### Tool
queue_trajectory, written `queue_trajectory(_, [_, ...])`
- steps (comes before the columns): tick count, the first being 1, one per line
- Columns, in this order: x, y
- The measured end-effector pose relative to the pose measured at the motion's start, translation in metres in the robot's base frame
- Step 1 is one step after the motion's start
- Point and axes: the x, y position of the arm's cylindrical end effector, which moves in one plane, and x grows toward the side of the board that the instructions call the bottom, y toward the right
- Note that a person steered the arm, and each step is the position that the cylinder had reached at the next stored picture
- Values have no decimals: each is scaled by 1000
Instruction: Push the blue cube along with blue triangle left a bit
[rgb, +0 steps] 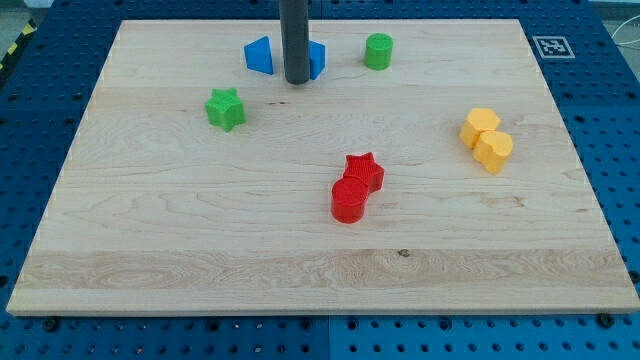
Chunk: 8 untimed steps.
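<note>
The blue triangle (259, 56) lies near the view's top, left of the dark rod. The blue cube (316, 59) sits just right of the rod and is partly hidden behind it. My tip (296, 81) rests on the board between the two blue blocks, touching or nearly touching the cube's left side, with a small gap to the triangle.
A green star (226, 108) lies below and left of the triangle. A green cylinder (378, 50) stands right of the cube. A red star (364, 170) and red cylinder (348, 200) touch mid-board. Two yellow blocks (486, 139) sit at the right. The wooden board (150, 250) lies on a blue pegboard.
</note>
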Motion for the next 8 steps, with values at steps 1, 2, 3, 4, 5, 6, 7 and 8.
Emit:
queue_trajectory(1, [29,17])
queue_trajectory(2, [43,47])
queue_trajectory(3, [18,75])
queue_trajectory(4, [-17,77])
queue_trajectory(5, [-20,61])
queue_trajectory(6, [-20,33])
queue_trajectory(7, [-23,10])
queue_trajectory(8, [-27,18])
